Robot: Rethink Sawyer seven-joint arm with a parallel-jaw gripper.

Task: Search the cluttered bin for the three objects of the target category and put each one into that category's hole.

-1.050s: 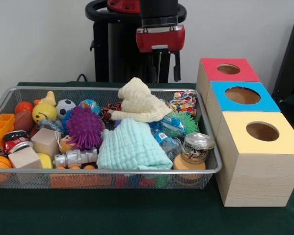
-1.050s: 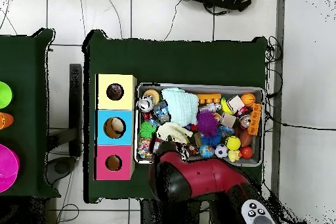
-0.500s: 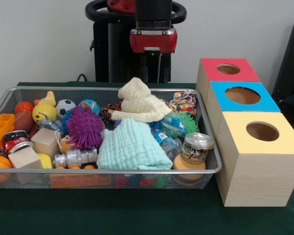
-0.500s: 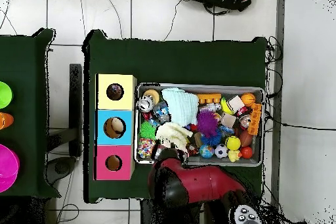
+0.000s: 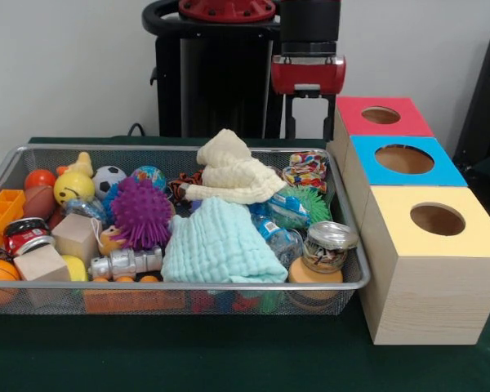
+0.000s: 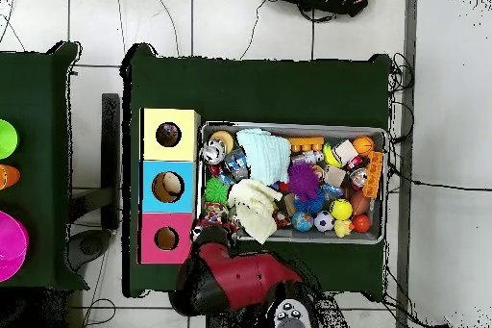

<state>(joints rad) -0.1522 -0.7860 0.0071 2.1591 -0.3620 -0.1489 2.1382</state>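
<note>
The arm [image 5: 309,49] hangs behind the far right corner of the wire bin [image 5: 180,287], just left of the red box [image 5: 379,116]. The claw [image 5: 308,114] is above worktop level; two dark fingers [image 5: 290,114] point down with a gap between them, and nothing is held. From overhead, the red arm sits at the bin's corner next to the red box.

The bin stands on the green worktop [image 5: 229,359]. Three wooden boxes stand in a row just beside the bin's right side, each with one round hole on top: red box farthest back, blue box [image 5: 403,159] in the middle, yellow box [image 5: 435,220] nearest the camera. Overhead, a pale object shows inside the blue box's hole [image 6: 167,187]; it cannot be identified.

Bin contents:
- Cream cloth [image 5: 231,173], bunched, at centre rear.
- Pale green cloth [image 5: 219,242], in front of the cream cloth.
- Purple spiky ball [image 5: 141,212], left of the green cloth.
- Green spiky ball [image 5: 309,204], near the right wall.
- Glass jar [image 5: 327,245], at the front right corner.
- Soccer ball [image 5: 108,180] and yellow ball [image 5: 73,187], at rear left.
- Two wooden blocks [image 5: 76,235], at front left.
- Orange tray [image 5: 0,216], against the left wall.

Which items belong to the target category cannot be told.
</note>
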